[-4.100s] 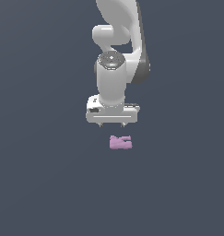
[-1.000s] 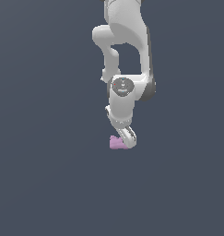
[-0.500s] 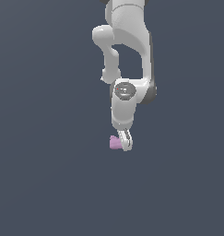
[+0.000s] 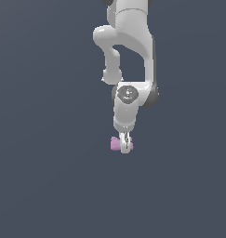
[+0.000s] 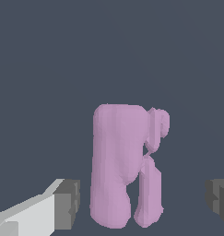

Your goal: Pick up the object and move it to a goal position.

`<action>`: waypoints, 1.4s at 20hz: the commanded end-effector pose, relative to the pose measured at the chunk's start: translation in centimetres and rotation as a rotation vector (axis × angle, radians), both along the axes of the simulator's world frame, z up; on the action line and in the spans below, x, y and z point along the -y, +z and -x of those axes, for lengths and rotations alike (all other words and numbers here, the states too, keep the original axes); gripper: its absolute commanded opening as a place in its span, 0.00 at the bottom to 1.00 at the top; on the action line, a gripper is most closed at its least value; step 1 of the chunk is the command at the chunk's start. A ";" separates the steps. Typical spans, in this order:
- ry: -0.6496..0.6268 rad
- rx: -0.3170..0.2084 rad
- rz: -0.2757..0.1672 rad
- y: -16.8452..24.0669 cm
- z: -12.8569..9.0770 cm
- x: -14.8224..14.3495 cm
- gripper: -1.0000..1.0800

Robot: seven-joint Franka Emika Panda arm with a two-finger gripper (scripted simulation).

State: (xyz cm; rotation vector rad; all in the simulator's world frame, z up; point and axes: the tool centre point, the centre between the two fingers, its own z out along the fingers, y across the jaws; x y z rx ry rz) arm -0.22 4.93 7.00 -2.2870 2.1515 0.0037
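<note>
Between the gripper [image 5: 141, 203] fingers, apart, stands the unmarked pink object [image 5: 125, 166].

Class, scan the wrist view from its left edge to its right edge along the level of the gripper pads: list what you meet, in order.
Grey finger pad → gap → pink object → gap → other grey finger pad.

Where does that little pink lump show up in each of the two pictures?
Exterior view: the pink lump sits just below the picture's centre, partly hidden behind the tip of the robot's hand.
Wrist view: the lump fills the lower middle, standing between the two grey fingertips, with gaps on both sides.
Shared landmark: the hand, whose fingers flank the lump only in the wrist view.
</note>
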 end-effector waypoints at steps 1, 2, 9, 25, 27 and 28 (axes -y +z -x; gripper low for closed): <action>-0.024 0.000 0.002 -0.1 0.0 0.0 0.96; -0.030 0.000 0.002 -0.2 0.0 0.0 0.96; -0.036 0.000 0.003 -0.4 0.0 -0.1 0.96; -0.041 0.000 0.003 -5.3 0.0 0.0 0.00; -0.041 0.000 0.003 -5.3 0.0 0.0 0.00; -0.041 0.000 0.003 -5.3 0.0 0.0 0.00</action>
